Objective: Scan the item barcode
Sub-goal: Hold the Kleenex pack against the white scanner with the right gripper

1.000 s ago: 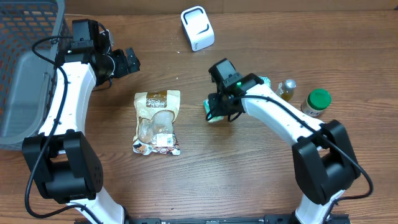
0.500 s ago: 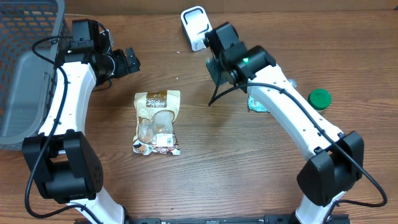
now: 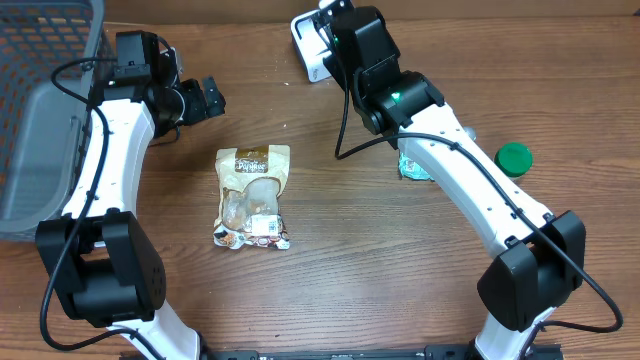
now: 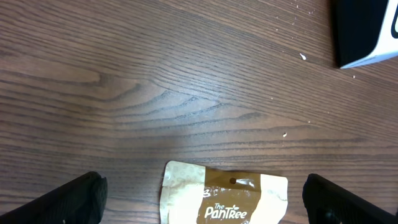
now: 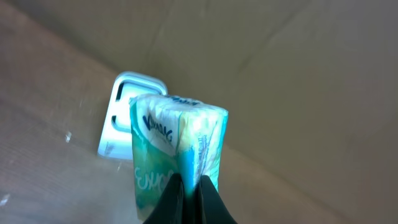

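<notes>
On our left, the left gripper [image 3: 207, 99] hangs near the far left corner of the table [image 3: 330, 280], jaws wide apart and holding nothing. The snack pouch [image 3: 253, 195] lies flat between it and the near edge. At the far edge stands the scanner [image 3: 306, 48]. Our right gripper [image 5: 185, 200] is clamped on the foot of a tissue pack [image 5: 177, 140], held clear of the table just in front of the scanner, its long axis pointing away from the grip. The scanner sits straight beyond the pack, so the right arm is plainly nearer. We cannot tell whether the barcode faces it.

The fingers [image 5: 163, 204] pinch a tissue pack [image 5: 177, 140] before the scanner [image 5: 122, 109].
</notes>
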Robot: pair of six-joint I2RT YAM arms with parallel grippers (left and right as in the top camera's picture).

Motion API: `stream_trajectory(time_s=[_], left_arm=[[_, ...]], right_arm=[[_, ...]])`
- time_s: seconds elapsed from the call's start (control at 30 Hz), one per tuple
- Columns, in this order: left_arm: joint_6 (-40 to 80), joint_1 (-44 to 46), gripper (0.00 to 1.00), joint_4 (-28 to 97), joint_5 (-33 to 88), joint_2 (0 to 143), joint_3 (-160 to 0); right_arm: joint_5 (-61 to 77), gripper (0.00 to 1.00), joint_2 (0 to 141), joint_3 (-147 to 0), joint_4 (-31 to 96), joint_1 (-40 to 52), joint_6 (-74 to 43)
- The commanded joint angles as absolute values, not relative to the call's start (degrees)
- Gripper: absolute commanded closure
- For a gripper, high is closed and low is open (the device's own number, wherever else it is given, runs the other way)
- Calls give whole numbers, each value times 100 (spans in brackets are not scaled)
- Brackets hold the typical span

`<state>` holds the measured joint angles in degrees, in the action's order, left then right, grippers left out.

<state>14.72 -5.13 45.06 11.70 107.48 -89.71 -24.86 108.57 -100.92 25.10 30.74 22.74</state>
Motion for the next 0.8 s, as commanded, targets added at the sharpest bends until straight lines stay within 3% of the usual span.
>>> stream_trajectory(time_s=[0.0,0.43,0.77], left_arm=[[1413,-513,0,4501,1140,10724,-9015],[1413,-513,1,4501,1140,10722,-9015],[1413,-513,0,4501,1140,10722,-9015]], right_arm=[[-2591,96,10768,-10217,2147,3079,2928],[-2589,96,11904,-10217,567,3072,4119],[-2591,96,12645,-10217,-456,3011,4217]])
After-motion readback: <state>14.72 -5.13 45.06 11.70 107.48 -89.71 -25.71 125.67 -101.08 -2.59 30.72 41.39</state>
